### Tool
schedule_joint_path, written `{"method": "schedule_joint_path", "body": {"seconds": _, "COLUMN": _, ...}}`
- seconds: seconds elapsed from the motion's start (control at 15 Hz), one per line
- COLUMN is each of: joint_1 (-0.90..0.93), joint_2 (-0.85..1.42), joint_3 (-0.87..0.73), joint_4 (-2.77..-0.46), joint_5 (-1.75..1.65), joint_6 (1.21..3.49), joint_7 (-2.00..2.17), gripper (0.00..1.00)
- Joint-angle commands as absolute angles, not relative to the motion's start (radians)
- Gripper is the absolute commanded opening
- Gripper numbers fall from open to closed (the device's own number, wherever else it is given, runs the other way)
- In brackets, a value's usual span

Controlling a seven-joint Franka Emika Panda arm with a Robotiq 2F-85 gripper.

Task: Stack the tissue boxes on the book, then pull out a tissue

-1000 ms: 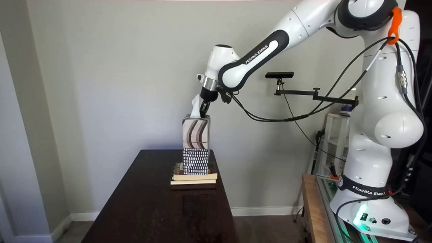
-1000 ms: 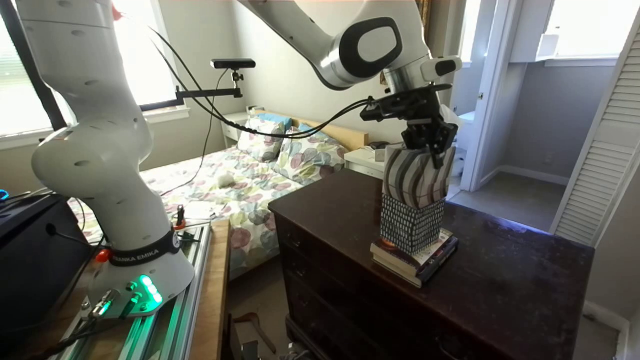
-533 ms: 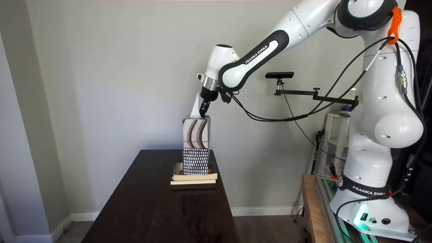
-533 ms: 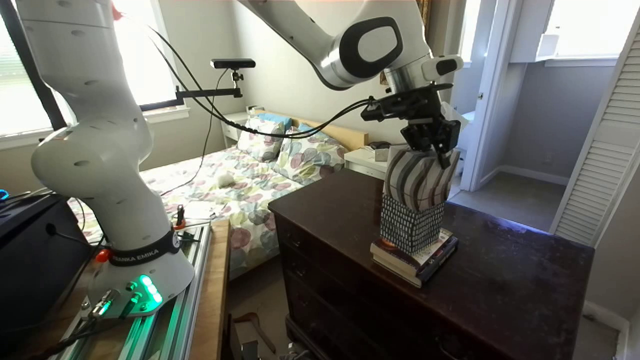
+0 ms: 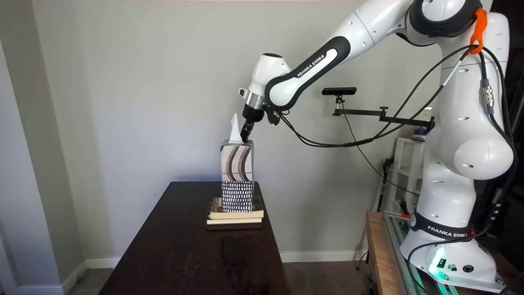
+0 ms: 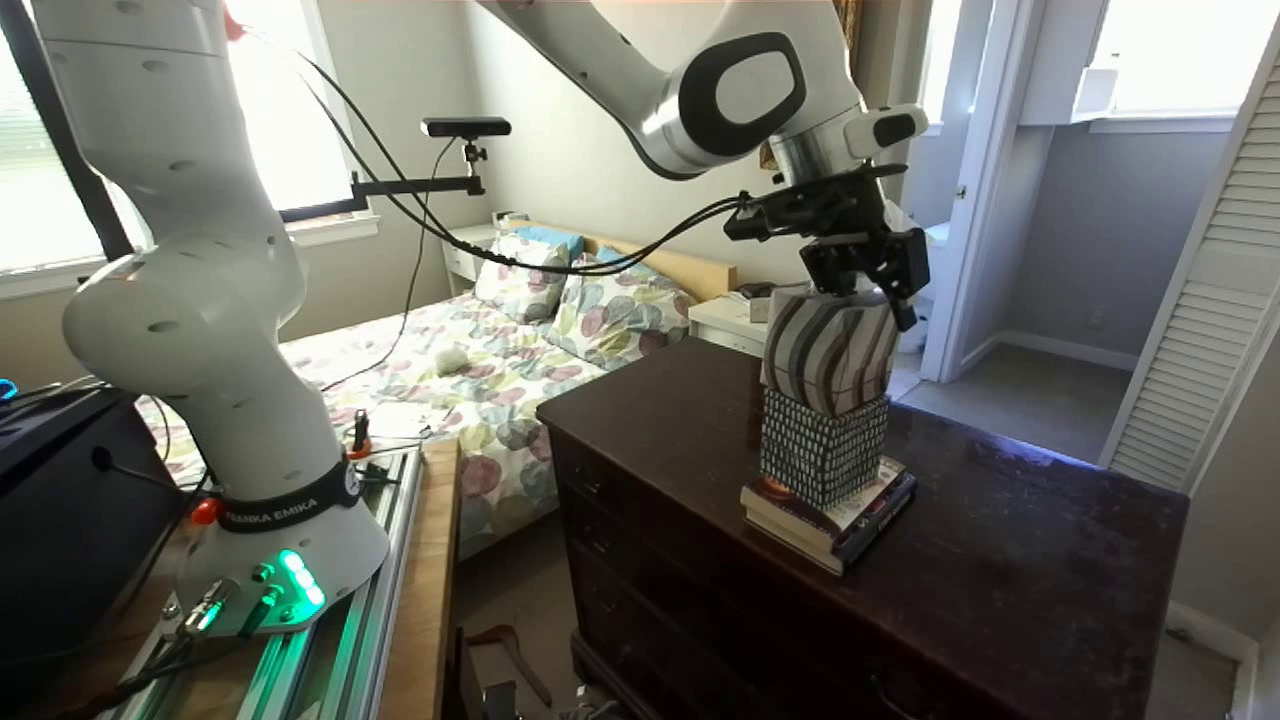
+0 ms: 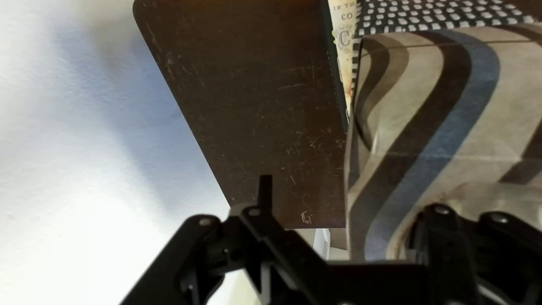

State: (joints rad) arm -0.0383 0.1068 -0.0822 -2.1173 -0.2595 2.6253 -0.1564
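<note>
The striped tissue box (image 5: 237, 162) stands on the black-and-white dotted tissue box (image 5: 237, 196), which rests on two stacked books (image 6: 795, 525). A white tissue (image 5: 235, 130) sticks up from the striped box's top. My gripper (image 7: 343, 207) is open, tilted over that top. In the wrist view one of its fingers (image 7: 265, 190) stands outside the box, with a gap between it and the striped side. The other reaches to the box's top opening, its tip hidden. So a box wall lies between the jaws, not pinched. The tissue is beside the gripper in an exterior view.
The stack is near one edge of the dark dresser (image 6: 1000, 560). A wooden bench (image 6: 420, 560) carries the robot base. A camera (image 6: 466, 127) on an arm, a bed (image 6: 480, 430) and a wall (image 5: 143, 102) lie around.
The gripper's jaws have spread from nearly shut to wide apart, the outer finger swinging away from the striped box. That box shifted slightly, then came back. The tissue's upper end changed shape.
</note>
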Motion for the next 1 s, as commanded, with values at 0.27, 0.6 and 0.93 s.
{"method": "schedule_joint_path", "body": {"seconds": 0.27, "joint_1": -0.051, "joint_2": 0.102, "joint_3": -0.076, "joint_4": -2.119, "joint_5": -0.227, "joint_6": 2.651, "joint_7": -0.141, "gripper": 0.71}}
{"method": "schedule_joint_path", "body": {"seconds": 0.6, "joint_1": -0.054, "joint_2": 0.092, "joint_3": -0.075, "joint_4": -2.121, "joint_5": -0.212, "joint_6": 2.659, "joint_7": -0.138, "gripper": 1.00}}
{"method": "schedule_joint_path", "body": {"seconds": 0.93, "joint_1": -0.054, "joint_2": 0.095, "joint_3": -0.082, "joint_4": -2.112, "joint_5": -0.221, "joint_6": 2.659, "joint_7": -0.103, "gripper": 1.00}}
